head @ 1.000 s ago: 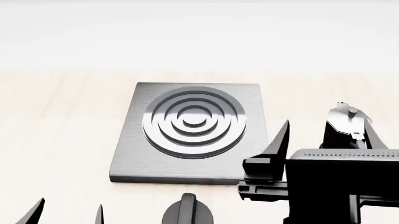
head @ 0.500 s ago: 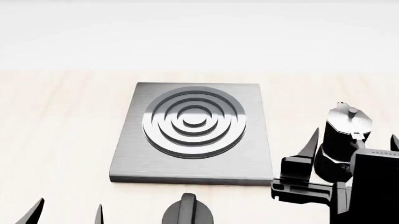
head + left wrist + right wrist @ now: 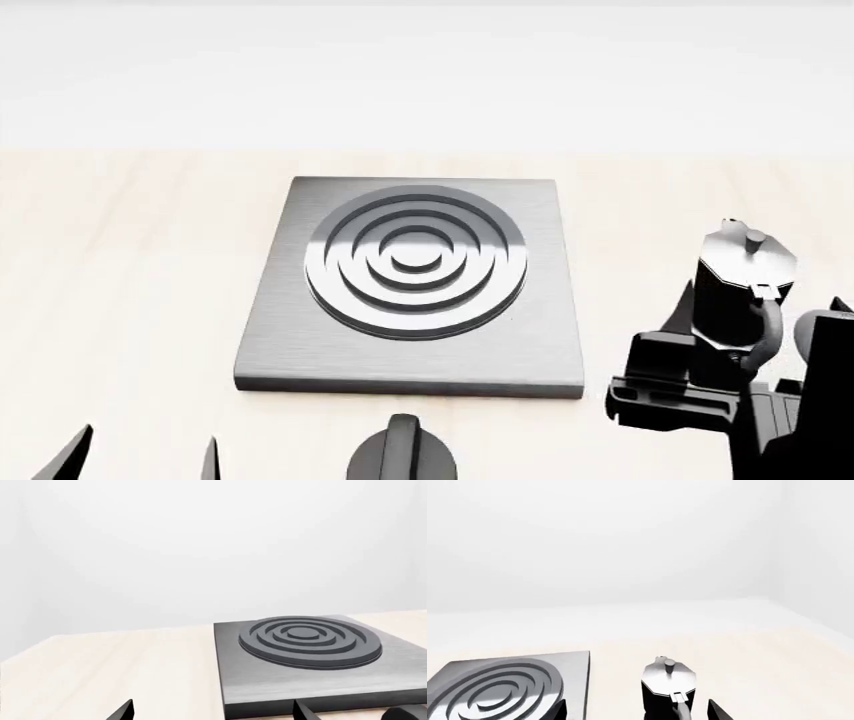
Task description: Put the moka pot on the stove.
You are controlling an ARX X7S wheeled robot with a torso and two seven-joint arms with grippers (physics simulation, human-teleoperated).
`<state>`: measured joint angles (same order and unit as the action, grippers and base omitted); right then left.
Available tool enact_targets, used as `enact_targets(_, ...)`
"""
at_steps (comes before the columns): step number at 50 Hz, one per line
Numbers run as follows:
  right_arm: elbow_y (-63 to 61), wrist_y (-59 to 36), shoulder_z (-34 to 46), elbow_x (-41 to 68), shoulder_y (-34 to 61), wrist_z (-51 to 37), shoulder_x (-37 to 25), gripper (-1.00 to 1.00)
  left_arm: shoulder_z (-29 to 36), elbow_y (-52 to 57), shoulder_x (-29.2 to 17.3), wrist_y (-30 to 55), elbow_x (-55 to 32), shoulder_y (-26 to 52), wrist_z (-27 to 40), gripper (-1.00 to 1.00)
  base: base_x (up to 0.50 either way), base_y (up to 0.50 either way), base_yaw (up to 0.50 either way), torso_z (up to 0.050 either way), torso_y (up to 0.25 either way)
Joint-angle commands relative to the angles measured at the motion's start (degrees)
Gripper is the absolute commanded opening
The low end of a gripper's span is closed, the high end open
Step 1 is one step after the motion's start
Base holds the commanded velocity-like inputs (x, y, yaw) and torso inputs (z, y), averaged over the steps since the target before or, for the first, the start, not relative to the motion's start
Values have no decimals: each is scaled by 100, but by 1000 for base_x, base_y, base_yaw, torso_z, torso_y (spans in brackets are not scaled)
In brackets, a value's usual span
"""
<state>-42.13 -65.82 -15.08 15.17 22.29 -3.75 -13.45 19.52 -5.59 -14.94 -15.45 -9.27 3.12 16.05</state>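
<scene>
On the pale wooden table (image 3: pixel 120 280), the stove (image 3: pixel 274 340) lies flat near the middle of the head view, its raised ring burner (image 3: pixel 416 262) centred on the brushed grey plate. Well to the robot's right of it, off the plate and on the bare wood, the moka pot (image 3: pixel 741 290) stands upright, silver lid and knob on top, its curved handle turned toward the robot.

Low at the right of the head view, the right arm reaches forward with its wrist still well above the table, and the right gripper (image 3: pixel 758 318) points away from the robot toward the pot. One dark fingertip (image 3: pixel 686 300) rises on the pot's stove side and the other shows only at the picture's right edge, and the pot stands still ahead of the two fingers (spread wide, with a gap visible on each side of the pot's body). The right wrist view confirms this: the pot (image 3: pixel 668 687) sits beyond the two finger tips at the lower edge, neither touching it, with the stove (image 3: pixel 507 685) off to one side.

At the lower left of the head view, the left gripper (image 3: pixel 140 455) shows only two pointed tips, held apart and low near the table with nothing between them. A short black knob (image 3: pixel 404 448) sits just in front of the stove's near edge.
</scene>
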Motion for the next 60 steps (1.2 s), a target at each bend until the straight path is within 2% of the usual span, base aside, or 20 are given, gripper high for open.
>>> enact_targets(1,533,239,-101,114,40,224,-77,100,18,4,-14,8,5,4,42,100,0,0,0,0,0)
enact_targets(21,1247,246,-397,123,198,279,-335,100,50,28,-40,67,0,9,112,100,0,0,0,0,0)
enact_targets(60,2702,347,-138,220,995,421,-408,100,136,50,-104,121,30,31,198,100,0,0,0,0,0)
